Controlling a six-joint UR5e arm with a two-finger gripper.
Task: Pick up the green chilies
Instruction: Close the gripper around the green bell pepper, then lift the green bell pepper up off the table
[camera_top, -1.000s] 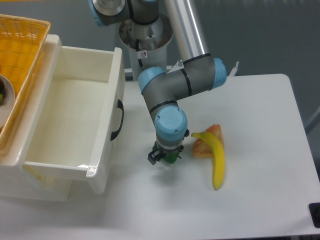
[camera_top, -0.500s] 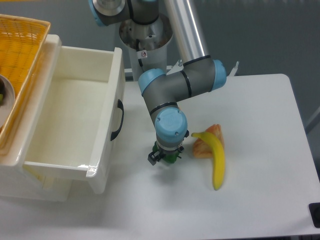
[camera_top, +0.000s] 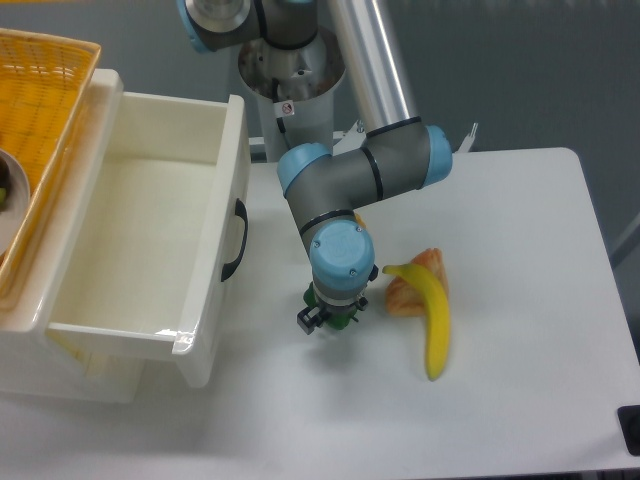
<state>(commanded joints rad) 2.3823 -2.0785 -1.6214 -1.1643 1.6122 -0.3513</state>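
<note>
- The black two-finger hand (camera_top: 330, 318) points down at the white desk (camera_top: 520, 400), fingers around the small glossy dark-green chilies (camera_top: 340, 319); a firm grip I cannot tell.
- A long yellow banana (camera_top: 430, 318) lies just to the right.

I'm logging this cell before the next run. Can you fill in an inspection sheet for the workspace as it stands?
Surface: white table, mostly bare to the right and front.
Job's things: small glossy dark-green chilies, largely hidden beneath the arm's wrist, just left of the banana.
Clutter: long yellow banana lying over orange food pieces; open white plastic drawer bin, inside looks bare; yellow woven basket at the far left.
Grippers: hand down at the chilies; the wrist hides the fingers, so open or shut cannot be told.
Cables: nothing seen.
Surroundings: grey wall behind, arm base at the table's rear.
</note>
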